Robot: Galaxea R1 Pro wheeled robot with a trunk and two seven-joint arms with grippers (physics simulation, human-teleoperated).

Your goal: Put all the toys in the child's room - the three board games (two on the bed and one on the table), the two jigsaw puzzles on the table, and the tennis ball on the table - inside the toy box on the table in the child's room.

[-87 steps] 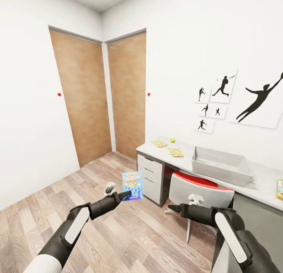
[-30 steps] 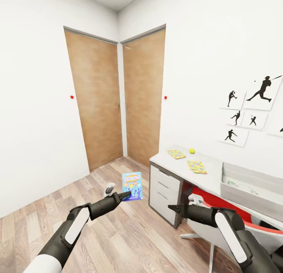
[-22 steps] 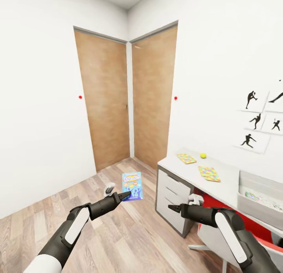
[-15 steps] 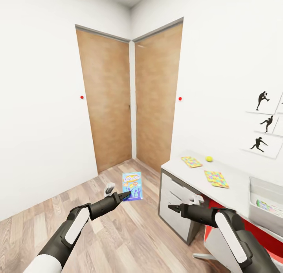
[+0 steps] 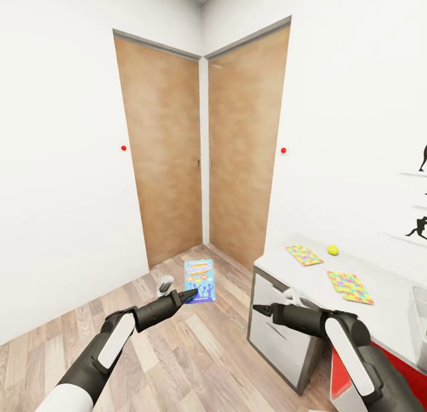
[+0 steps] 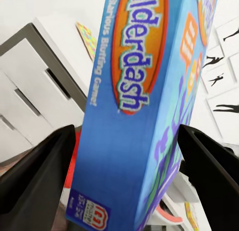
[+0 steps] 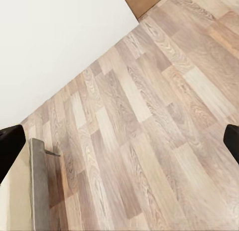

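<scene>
Left gripper [image 5: 178, 294] is nearest, jaws pinching the blue board game [image 5: 199, 281], which stands upright on edge over the wood floor [image 5: 196, 364]. In the left wrist view the same box [image 6: 144, 106] sits between both fingers [image 6: 35, 178], "Balderdash" printed on its face, with the white drawers [image 6: 30, 106] behind it.

Right gripper [image 5: 265, 310] hangs level beside the drawer unit [image 5: 279, 341]; right wrist view looks down on bare floor [image 7: 144, 131] with the two finger tips [image 7: 10, 151] at opposite picture edges, so jaws are spread and hold nothing.

Further out, the worktop [image 5: 379, 299] carries two jigsaw puzzles lying flat: the near one [image 5: 350, 286] toward the front edge, the far one [image 5: 304, 255] near the corner. The tennis ball [image 5: 333, 250] sits just beside the far puzzle, apart from it.

A sliver of the toy box [image 5: 419, 302] shows at the picture's right edge; contents cannot be told.

Red chair seat [image 5: 379, 379] shows under the worktop. Two wooden doors [image 5: 201, 151] meet in the far corner.
</scene>
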